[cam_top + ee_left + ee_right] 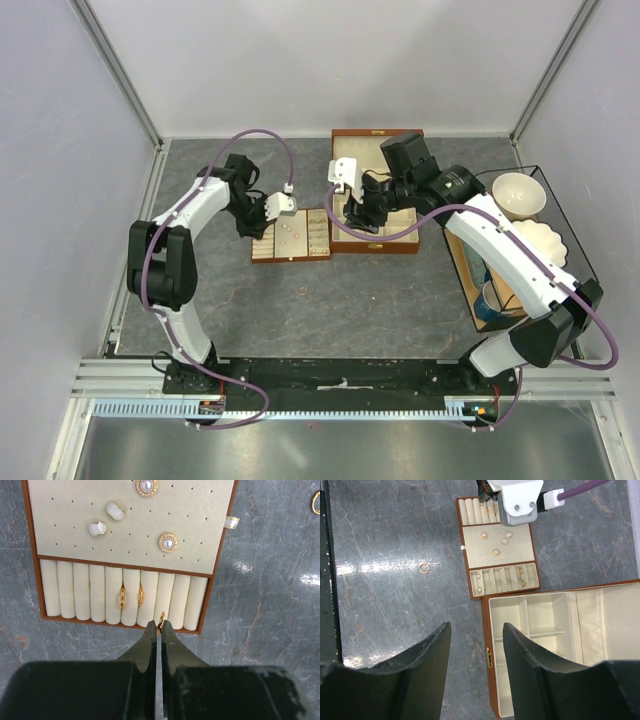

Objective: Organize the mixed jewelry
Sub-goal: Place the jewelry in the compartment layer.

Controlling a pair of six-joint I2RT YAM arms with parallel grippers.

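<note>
- Your left gripper (158, 625) pinches a gold ring (161, 619) at the tray (60, 525) edge; earrings (168, 542) and two rings (122, 597) sit seated beyond.
- Your right gripper (476, 627) gapes half-wide, empty; one loose ring (424, 568) ahead-left is yet to place.

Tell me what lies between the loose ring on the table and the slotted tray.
Nothing. In the right wrist view, the stretch of table between the loose ring and the tray is bare grey surface.

Overhead, two wrist views; common tray (65, 530)
</note>
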